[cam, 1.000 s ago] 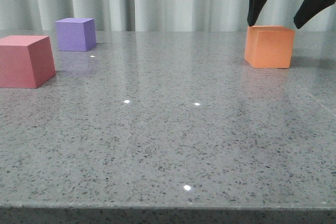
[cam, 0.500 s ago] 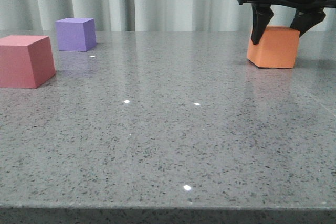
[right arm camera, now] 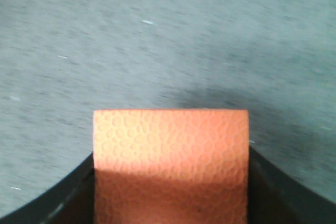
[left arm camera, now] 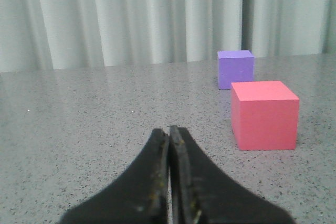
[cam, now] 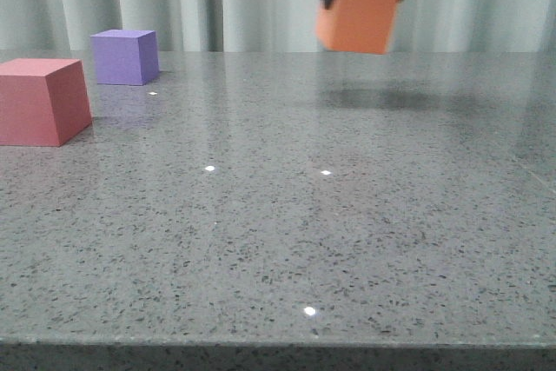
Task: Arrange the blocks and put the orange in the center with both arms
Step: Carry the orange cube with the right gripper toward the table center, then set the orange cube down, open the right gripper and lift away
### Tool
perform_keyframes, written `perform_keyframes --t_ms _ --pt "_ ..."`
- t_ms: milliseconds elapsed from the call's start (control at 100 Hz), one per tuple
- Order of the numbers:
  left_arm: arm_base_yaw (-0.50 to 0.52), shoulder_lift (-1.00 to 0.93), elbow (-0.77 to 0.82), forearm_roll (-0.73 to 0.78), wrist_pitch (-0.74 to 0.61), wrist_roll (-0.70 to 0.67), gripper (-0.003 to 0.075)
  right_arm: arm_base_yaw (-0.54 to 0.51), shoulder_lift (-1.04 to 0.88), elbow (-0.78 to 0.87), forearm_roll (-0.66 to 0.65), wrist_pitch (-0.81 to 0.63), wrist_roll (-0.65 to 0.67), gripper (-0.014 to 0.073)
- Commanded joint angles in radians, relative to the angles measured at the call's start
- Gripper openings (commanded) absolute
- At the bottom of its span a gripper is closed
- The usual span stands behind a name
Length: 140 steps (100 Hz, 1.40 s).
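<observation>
Orange cube aloft, two cubes resting on the table

The orange cube (cam: 358,15) hangs tilted above the tabletop at about 1 o'clock, its shadow beneath. The red-pink cube (cam: 42,100) sits flat at 9 o'clock; the purple cube (cam: 126,56) stands just behind it, toward 10 o'clock, apart.

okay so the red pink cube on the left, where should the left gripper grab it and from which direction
Grip the red-pink cube by two opposite flat side faces, coming straight down from above. It sits flat on the table with its top bare and open space on both sides; the purple cube stands apart behind it. The left gripper is shut now, so it would likely need to open wider than the cube first.
</observation>
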Motion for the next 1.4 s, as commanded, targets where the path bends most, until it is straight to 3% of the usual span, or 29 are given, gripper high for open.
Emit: perform_keyframes --t_ms 0,190,380,720,960,1090,1180,1390 --pt "0.001 -0.037 0.041 -0.009 -0.079 -0.002 -0.0020 0.049 -0.003 -0.097 -0.076 -0.023 0.085 0.0384" --pt "0.001 -0.037 0.041 -0.009 -0.079 -0.002 -0.0020 0.145 0.133 -0.276 -0.208 0.058 0.213 0.0384" --pt "0.001 -0.037 0.041 -0.009 -0.079 -0.002 -0.0020 0.176 0.248 -0.423 -0.214 0.117 0.233 0.0384" --pt "0.001 -0.037 0.041 -0.009 -0.079 -0.002 -0.0020 0.180 0.301 -0.460 -0.196 0.133 0.251 0.0391" --pt "0.001 -0.037 0.041 -0.009 -0.079 -0.002 -0.0020 0.180 0.301 -0.460 -0.186 0.133 0.250 0.0657" --pt "0.001 -0.037 0.041 -0.009 -0.079 -0.002 -0.0020 0.180 0.295 -0.464 -0.186 0.130 0.250 0.0664" --pt "0.001 -0.037 0.041 -0.009 -0.079 -0.002 -0.0020 0.180 0.285 -0.489 -0.186 0.150 0.229 0.0664" --pt "0.001 -0.037 0.041 -0.009 -0.079 -0.002 -0.0020 0.169 0.227 -0.546 -0.176 0.236 0.028 0.0664"
